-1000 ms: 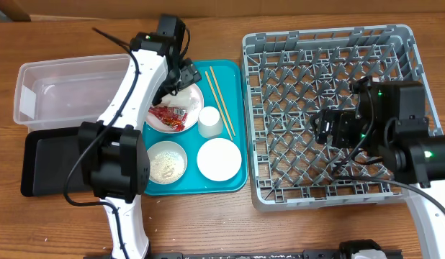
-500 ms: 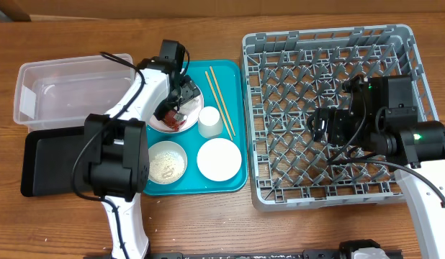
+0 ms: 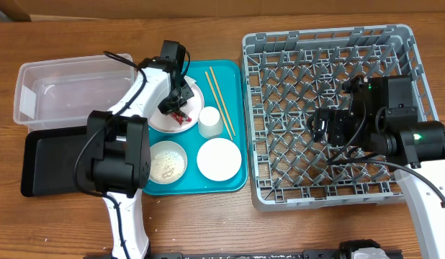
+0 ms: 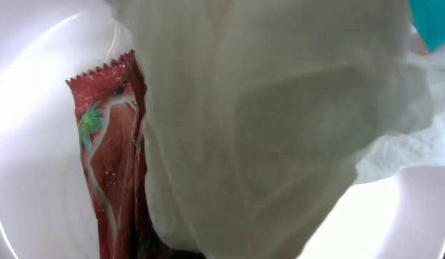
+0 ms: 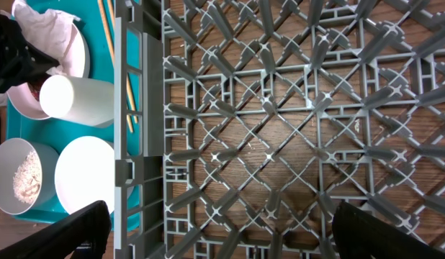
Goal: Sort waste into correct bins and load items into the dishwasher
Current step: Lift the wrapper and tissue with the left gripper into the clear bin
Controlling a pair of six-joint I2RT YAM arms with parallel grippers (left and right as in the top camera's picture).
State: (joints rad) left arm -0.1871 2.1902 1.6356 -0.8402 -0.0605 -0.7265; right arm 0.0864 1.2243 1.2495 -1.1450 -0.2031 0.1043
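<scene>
**Two pincers: one down on the plate, one over the rack**

Left pincer: lowered onto the plate, upper middle of the teal tray. Its fingers do not show in the wrist view, so whether it grips cannot be told. That view is filled by the paper napkin, close against the lens. The red wrapper lies just left of it on the plate.

Right pincer: fingers spread wide, nothing between them, above the rack's grid floor, right of centre in the overhead frame.

Surroundings on the teal tray:
- The cup is just right of the plate.
- The chopsticks lie side by side toward the rack.
- The white bowl is at lower right.
- The other white bowl, holding rice, is at lower left.

Far left of the frame: clear tub above, black tray directly below it.
</scene>
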